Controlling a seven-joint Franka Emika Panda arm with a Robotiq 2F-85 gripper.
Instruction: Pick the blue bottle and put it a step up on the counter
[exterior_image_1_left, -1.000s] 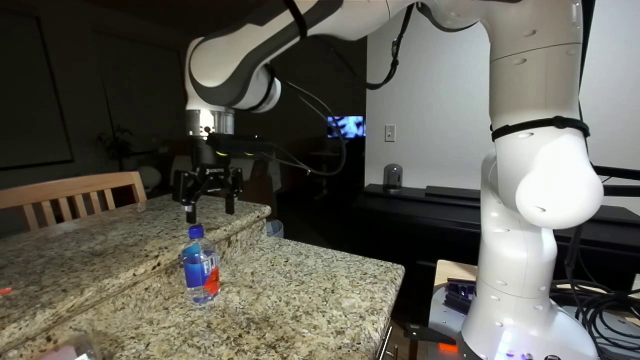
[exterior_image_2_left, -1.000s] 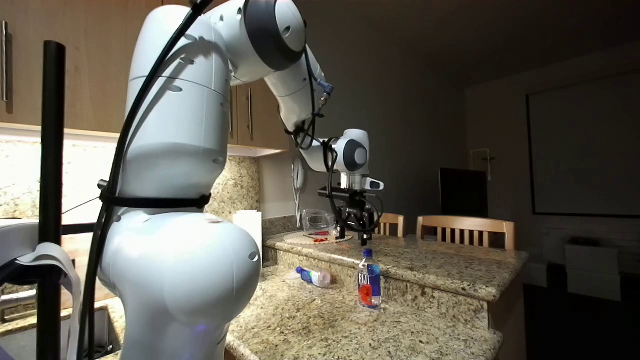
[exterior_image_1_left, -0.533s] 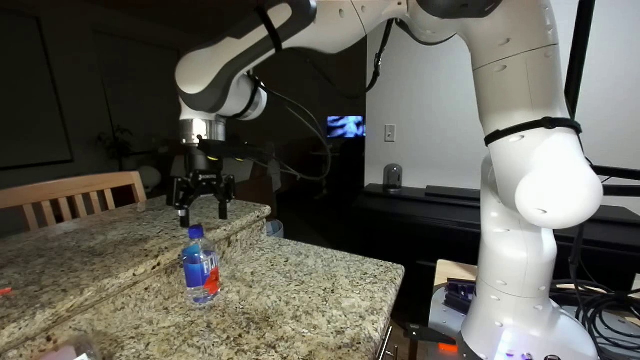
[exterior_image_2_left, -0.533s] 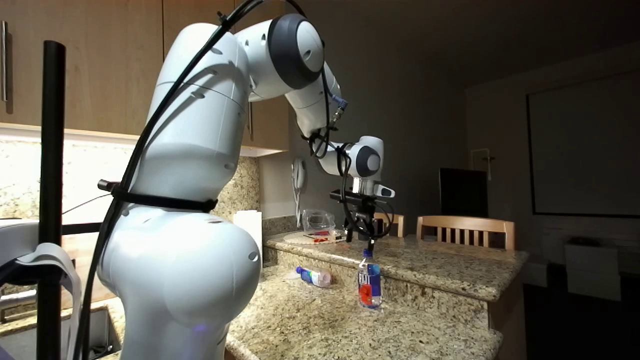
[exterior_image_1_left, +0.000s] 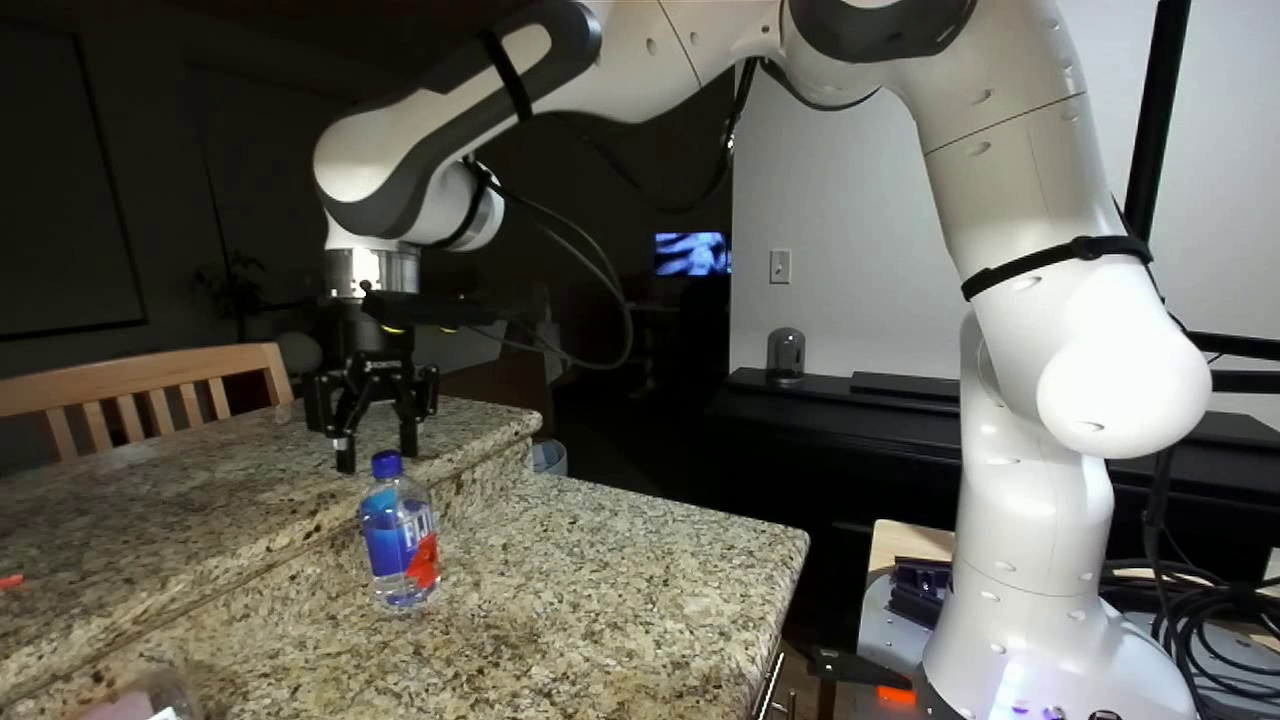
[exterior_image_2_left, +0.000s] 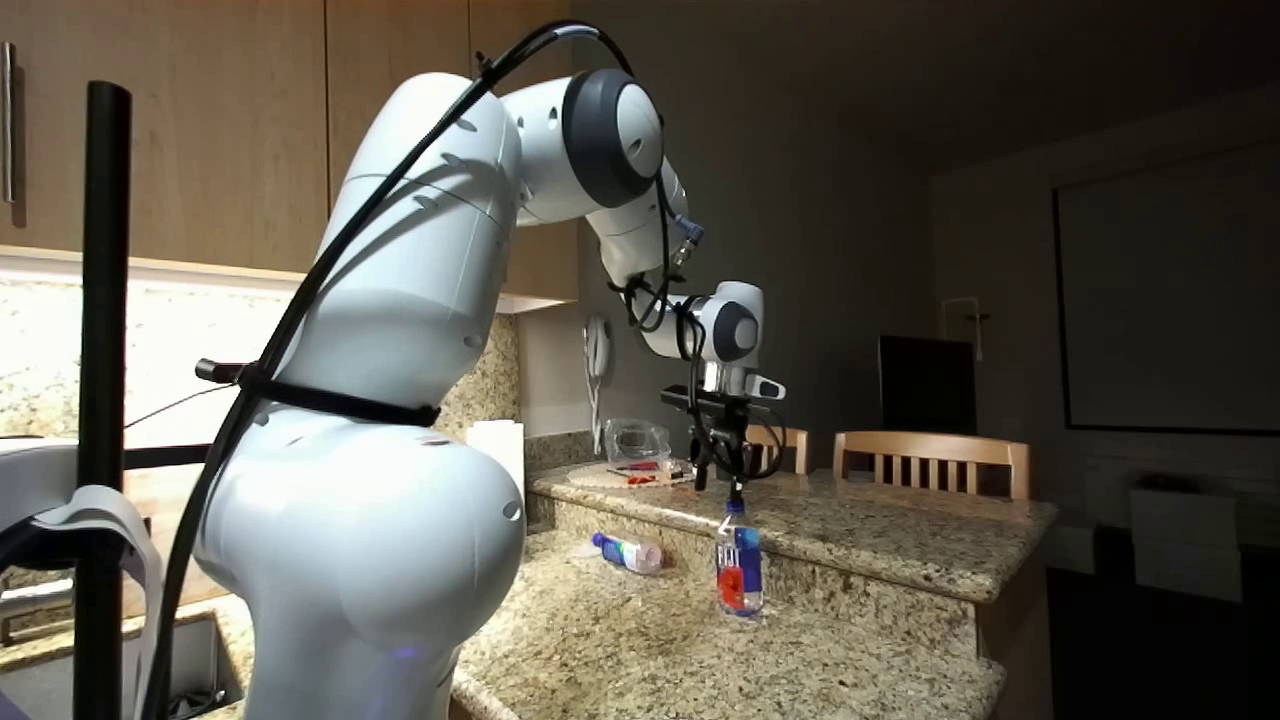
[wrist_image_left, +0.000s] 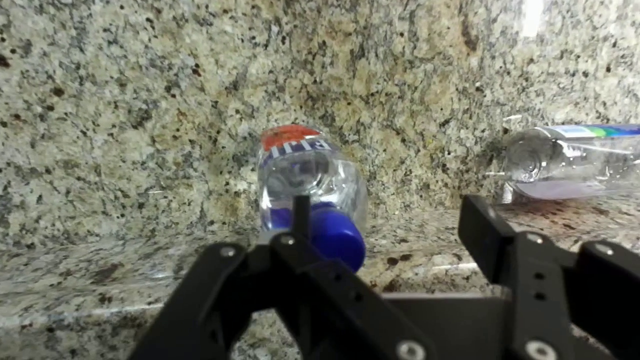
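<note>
Black gripper (wrist_image_left: 388, 220), jointed links, fingers (wrist_image_left: 480, 235) spread wide. Just beneath: upright bottle (exterior_image_1_left: 400, 540), clear plastic, squarish, rounded shoulders. Its smooth blue cap (wrist_image_left: 337, 240) shows between the fingers in the wrist view, partly hidden by one; contact cannot be told. Support below gripper: lower counter (exterior_image_1_left: 610, 570), polished granite, speckled tan, grey, dark brown. The raised ledge (exterior_image_1_left: 180, 500), same stone, passes its edge under the gripper. A lying bottle (exterior_image_2_left: 627, 553), clear, rounded, rests on the lower counter, right of the gripper in the wrist view.

Labels: upright bottle reads "FIJI" in white, red shape below, blue panel beside. Lying bottle: white, green, blue; wording illegible.
</note>
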